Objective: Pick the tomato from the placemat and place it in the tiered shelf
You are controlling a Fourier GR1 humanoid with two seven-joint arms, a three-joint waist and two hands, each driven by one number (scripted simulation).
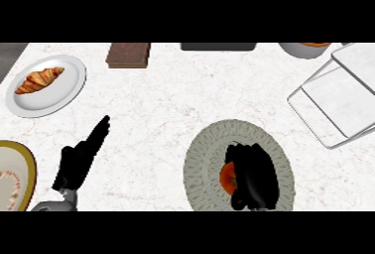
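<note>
Black right hand curled over tomato on placemat, left hand straight-fingered

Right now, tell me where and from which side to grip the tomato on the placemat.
Grip the tomato across its round middle, coming from above. It lies low on the flat round placemat, so no side offers a handle. The right hand is already over it and hides most of it; only its left edge shows.
</note>
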